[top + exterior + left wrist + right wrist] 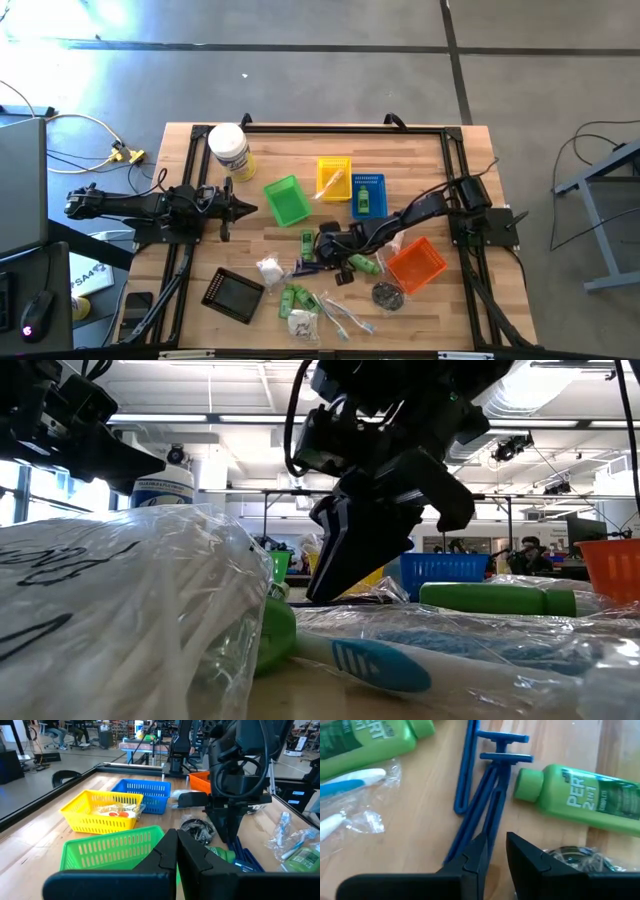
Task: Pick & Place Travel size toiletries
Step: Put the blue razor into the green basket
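Wooden table (430, 160) on grey concrete floor. Right gripper (495, 851) slightly parted over blue razors (485, 795), gripping nothing; green bottles (585, 800) beside. Left gripper (176, 851) closed, empty, near green basket (107, 850).

Wooden table (270, 230) with baskets (286, 200), black tray (232, 294), white jar (229, 149), scattered toiletries (300, 300).

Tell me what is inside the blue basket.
The blue basket holds one green bottle, lying on its floor. From the left wrist view its wall hides the contents; anything under the bottle cannot be seen.
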You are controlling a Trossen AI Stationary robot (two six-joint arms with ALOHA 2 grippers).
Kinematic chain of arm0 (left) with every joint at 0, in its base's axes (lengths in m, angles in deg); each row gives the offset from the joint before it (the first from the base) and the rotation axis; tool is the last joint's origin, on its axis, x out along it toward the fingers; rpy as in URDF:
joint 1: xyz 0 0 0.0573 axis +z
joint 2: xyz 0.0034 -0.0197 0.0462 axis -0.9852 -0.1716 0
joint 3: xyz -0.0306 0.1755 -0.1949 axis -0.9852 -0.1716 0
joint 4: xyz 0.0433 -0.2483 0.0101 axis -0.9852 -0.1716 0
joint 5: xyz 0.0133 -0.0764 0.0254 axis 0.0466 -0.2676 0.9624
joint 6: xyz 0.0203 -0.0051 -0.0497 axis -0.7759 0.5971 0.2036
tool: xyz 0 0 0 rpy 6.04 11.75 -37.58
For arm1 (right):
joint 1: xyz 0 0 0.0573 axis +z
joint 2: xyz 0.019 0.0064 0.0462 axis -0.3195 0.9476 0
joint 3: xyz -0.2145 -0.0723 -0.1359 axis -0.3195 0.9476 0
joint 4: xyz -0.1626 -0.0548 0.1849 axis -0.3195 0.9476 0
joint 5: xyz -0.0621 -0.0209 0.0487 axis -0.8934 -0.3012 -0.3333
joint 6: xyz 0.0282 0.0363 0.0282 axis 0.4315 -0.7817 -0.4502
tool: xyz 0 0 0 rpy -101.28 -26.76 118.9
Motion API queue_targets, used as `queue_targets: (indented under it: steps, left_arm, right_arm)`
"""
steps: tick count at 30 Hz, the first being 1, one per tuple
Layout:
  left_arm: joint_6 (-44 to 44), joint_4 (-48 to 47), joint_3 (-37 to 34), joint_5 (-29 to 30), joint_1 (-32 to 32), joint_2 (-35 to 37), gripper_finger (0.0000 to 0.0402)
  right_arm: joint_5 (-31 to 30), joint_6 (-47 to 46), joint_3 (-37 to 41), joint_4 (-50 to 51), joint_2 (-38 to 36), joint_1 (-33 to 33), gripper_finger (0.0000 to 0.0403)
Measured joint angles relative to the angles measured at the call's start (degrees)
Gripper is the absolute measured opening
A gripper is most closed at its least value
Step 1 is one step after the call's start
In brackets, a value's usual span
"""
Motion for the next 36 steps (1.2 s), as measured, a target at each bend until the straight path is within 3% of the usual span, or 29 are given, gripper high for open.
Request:
queue_targets:
  steps: [13, 26, 32, 36]
  left_arm:
    - [0.00, -0.02, 0.00, 0.00, 0.00, 0.00, 0.0000]
    - [0.01, -0.48, 0.00, 0.00, 0.00, -0.02, 0.0000]
    - [0.00, -0.48, 0.00, 0.00, 0.00, -0.02, 0.0000]
    - [0.00, -0.48, 0.00, 0.00, 0.00, -0.02, 0.0000]
  right_arm:
    - [-1.26, -2.12, 0.00, 0.00, 0.00, 0.00, 0.0148]
    - [-1.03, -2.45, 0.00, -0.55, 0.00, -0.13, 0.0152]
    - [5.76, -3.95, 0.00, -0.97, -0.57, -0.14, 0.0152]
    - [4.42, -3.99, 0.02, 0.57, -0.45, 0.05, 0.0152]
